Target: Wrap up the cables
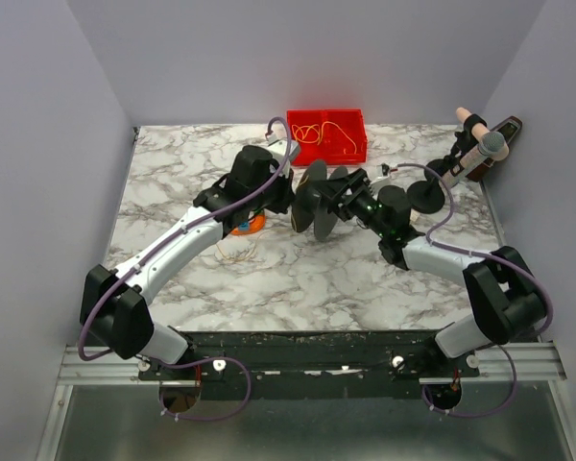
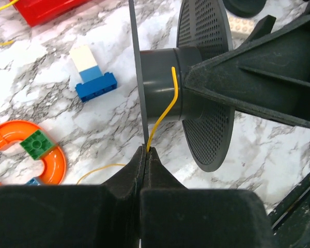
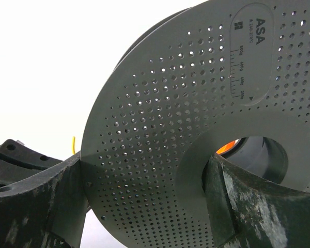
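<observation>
View from above: spool [image 1: 315, 202] stood on edge above the marble surface [image 1: 365, 279], left fingers [image 1: 286, 195] beside it, right fingers [image 1: 353, 204] opposite; loose cables [image 1: 322, 133] lay in the red bin [image 1: 357, 154]. Left wrist view: left fingers, fully closed, pinched one of the cables, which ran up to the hub [image 2: 160, 77]. Right wrist view: right fingers, spread wide, gripped the spool's perforated flange [image 3: 170, 129].
</observation>
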Motion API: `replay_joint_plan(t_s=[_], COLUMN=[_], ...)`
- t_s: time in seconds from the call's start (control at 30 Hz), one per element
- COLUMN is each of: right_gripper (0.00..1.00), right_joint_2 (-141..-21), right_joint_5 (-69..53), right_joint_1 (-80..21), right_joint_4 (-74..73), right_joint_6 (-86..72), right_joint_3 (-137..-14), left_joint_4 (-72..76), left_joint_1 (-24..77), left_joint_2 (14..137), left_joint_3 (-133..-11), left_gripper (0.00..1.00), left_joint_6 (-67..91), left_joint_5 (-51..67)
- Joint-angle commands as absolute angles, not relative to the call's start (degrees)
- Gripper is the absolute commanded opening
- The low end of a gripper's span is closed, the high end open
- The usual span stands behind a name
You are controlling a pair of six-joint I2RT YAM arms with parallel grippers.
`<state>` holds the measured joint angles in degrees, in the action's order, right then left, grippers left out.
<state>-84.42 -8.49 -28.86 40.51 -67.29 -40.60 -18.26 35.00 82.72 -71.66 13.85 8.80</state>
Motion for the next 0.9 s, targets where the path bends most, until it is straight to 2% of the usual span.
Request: replay_joint_plan(t_s=[0.0,0.1,0.23,0.4,0.63,0.87], right_gripper=[0.01,0.01,0.03,0.04,0.04,0.13], right_joint_2=[-86.3,-86.1,-88.8,-97.3,-99.8,-103.7], right_joint_5=[-14.6,-15.8,-26.9,-47.7,-49.7,-50.1], right_joint_1=[-29.4,-29.3,-28.8,-26.4,-26.2,-25.8], right_joint_4=[54.1,53.4,50.2,57.7,57.6,67.0], right_joint_6=[-74.4,-72.7,-70.7,-73.7,-74.0,-80.4], right_joint_3=[-40.1,-40.2,-43.7,-45.8,-44.6,-42.1], left_joint_4=[-22.1,-26.2,-30.8,-35.5,-37.5,-33.1], left_joint_1=[35.2,35.2,34.3,30.8,27.7,27.5], left_joint_2=[80.4,79.0,77.7,75.7,73.4,74.7], left_joint_3=[-70.1,-73.2,-76.0,-77.8,-75.9,-71.9], left_gripper=[0.0,0.0,0.0,0.0,0.0,0.0], left_joint_6=[10.9,8.1,6.0,4.9,3.2,4.0], left_joint_5=[8.3,9.8,11.8,17.0,17.9,16.4])
